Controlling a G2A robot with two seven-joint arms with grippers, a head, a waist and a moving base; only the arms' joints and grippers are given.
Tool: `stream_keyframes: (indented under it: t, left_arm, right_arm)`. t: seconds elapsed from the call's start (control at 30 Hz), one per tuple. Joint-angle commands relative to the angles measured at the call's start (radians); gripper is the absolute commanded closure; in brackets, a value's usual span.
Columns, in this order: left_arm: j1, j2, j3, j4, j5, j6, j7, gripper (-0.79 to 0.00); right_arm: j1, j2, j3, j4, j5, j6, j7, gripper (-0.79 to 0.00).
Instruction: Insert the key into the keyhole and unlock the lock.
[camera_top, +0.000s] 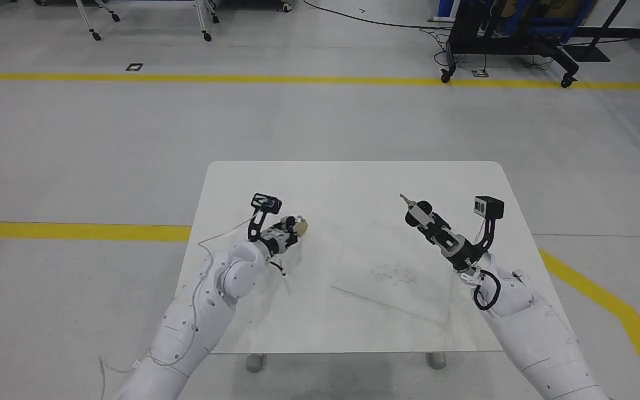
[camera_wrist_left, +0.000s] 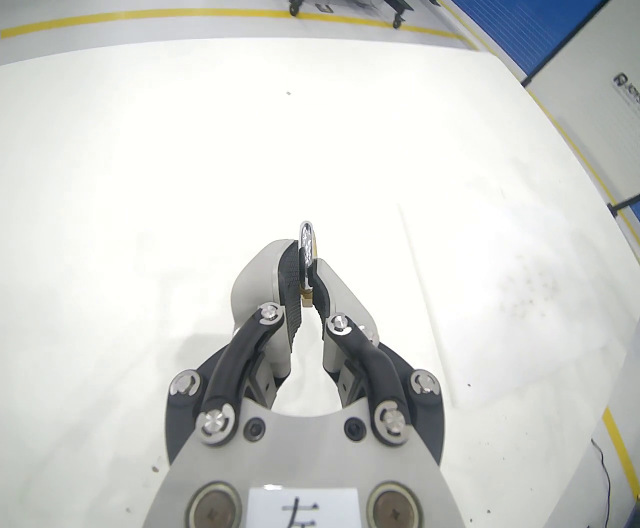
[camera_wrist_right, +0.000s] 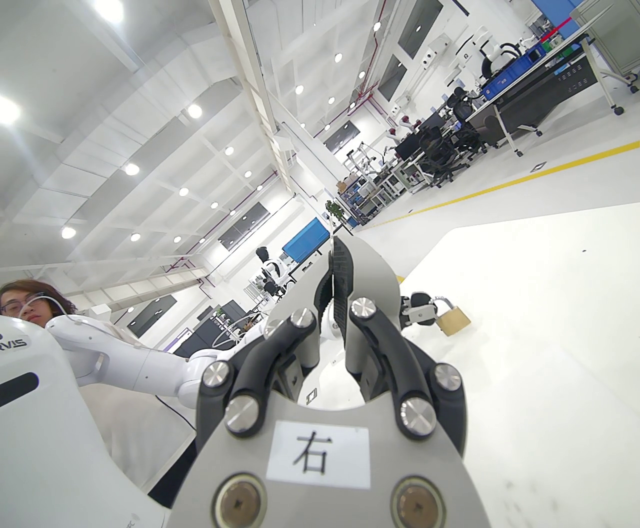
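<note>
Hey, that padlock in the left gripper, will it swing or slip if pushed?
Likely rigid and heavy for its size: the padlock looks like solid brass. It might pivot or slip, since the left gripper pinches only its smooth metal loop.

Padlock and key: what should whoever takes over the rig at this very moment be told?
Left hand shut on the padlock by its shackle, over the left side of the table.
Right hand shut on the key, held up over the right side, well apart from the padlock.
Done: both things grasped. Left: bring them together, insert key, turn.
</note>
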Motion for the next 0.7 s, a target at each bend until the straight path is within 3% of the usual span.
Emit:
stream_keyframes:
  t: [0.0, 0.1, 0.2, 0.3, 0.4, 0.53, 0.67]
  left_arm:
    - [-0.003, -0.003, 0.000, 0.000, -0.009, 0.026, 0.004, 0.000]
    - [0.000, -0.009, -0.003, -0.017, -0.075, -0.036, 0.053, 0.000]
    - [0.020, -0.013, -0.022, -0.052, -0.231, -0.201, 0.120, 0.000]
    - [0.049, -0.020, -0.051, -0.066, -0.552, -0.466, 0.170, 0.000]
    - [0.057, -0.032, -0.033, -0.043, -0.957, -0.665, 0.098, 0.000]
    - [0.025, -0.039, 0.005, 0.001, -1.364, -0.711, -0.113, 0.000]
    - [-0.009, -0.047, 0.026, 0.058, -1.603, -0.697, -0.301, 0.000]
  right_arm:
    - [0.000, 0.000, 0.000, 0.000, 0.000, 0.000, 0.000, 0.000]
    - [0.000, 0.000, 0.000, 0.000, 0.000, 0.000, 0.000, 0.000]
    - [0.000, 0.000, 0.000, 0.000, 0.000, 0.000, 0.000, 0.000]
    - [0.000, 0.000, 0.000, 0.000, 0.000, 0.000, 0.000, 0.000]
    - [0.000, 0.000, 0.000, 0.000, 0.000, 0.000, 0.000, 0.000]
    - [0.000, 0.000, 0.000, 0.000, 0.000, 0.000, 0.000, 0.000]
    - [0.000, 0.000, 0.000, 0.000, 0.000, 0.000, 0.000, 0.000]
